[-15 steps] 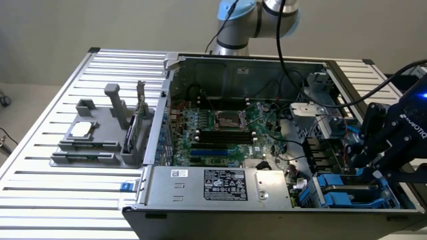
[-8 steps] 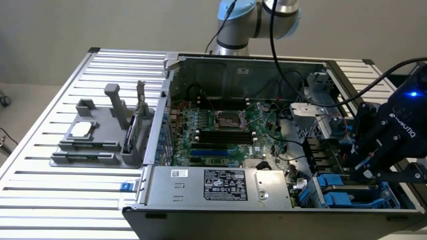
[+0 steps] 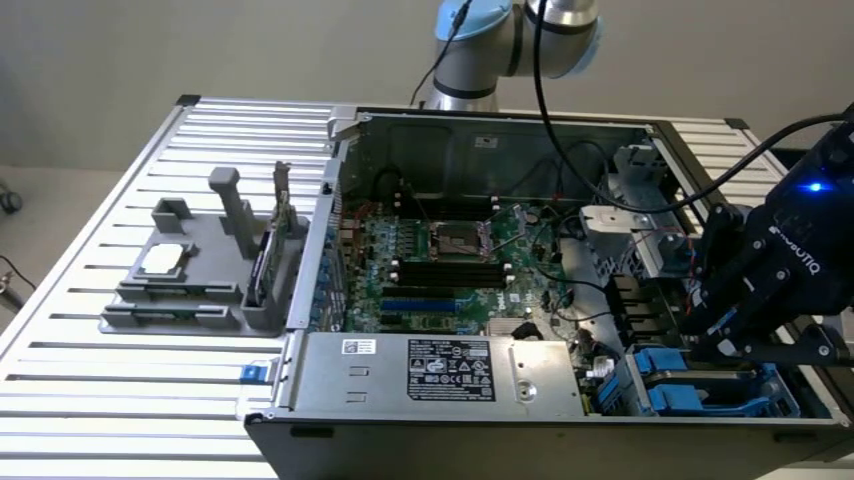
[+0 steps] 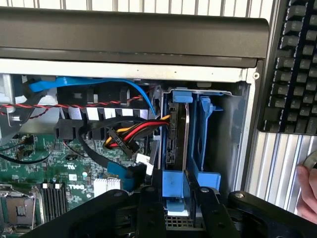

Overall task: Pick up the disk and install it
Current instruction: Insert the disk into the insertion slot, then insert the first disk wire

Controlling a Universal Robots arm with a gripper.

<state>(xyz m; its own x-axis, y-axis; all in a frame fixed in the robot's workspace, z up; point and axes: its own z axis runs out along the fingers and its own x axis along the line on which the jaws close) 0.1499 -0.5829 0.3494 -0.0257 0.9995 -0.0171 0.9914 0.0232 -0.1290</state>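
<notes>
Disk: flat silver hard drive in a blue plastic carrier (image 4: 184, 144), seen edge-on in the wrist view, standing upright inside the drive bay at the corner of the computer case.
Disk position: between blue plastic walls of the bay; its near end is just at the gripper fingers, and a blue tab of the carrier is seen at its far end.
Gripper: black robot gripper (image 4: 176, 198), placed directly over the near end of the disk carrier; the jaws are partly closed and the fingers are just above the blue carrier, so the disk is not held between them.
Gripper in exterior view: black gripper body (image 3: 747, 345) is lowered over the blue drive bay (image 3: 694, 385) at the exterior view's right, near the front corner of the case.
Cables: red, yellow and black wire bundle (image 4: 136, 136) and a blue flat cable (image 4: 89, 84) are seen just beside the bay.
Case: open grey metal computer case (image 3: 441, 425) lies on a slatted metal table (image 3: 120, 400); a green motherboard (image 3: 447, 265) is visible inside.
Power supply: large grey labelled box (image 3: 441, 370) sits at the front edge of the case.
Holder: grey plastic fixture (image 3: 194, 275) stands on the table at the exterior view's left, well apart from the gripper.
Keyboard: black keyboard (image 4: 297, 64) lies outside the case.
Person: part of a hand (image 4: 308, 191) is seen near the keyboard.
</notes>
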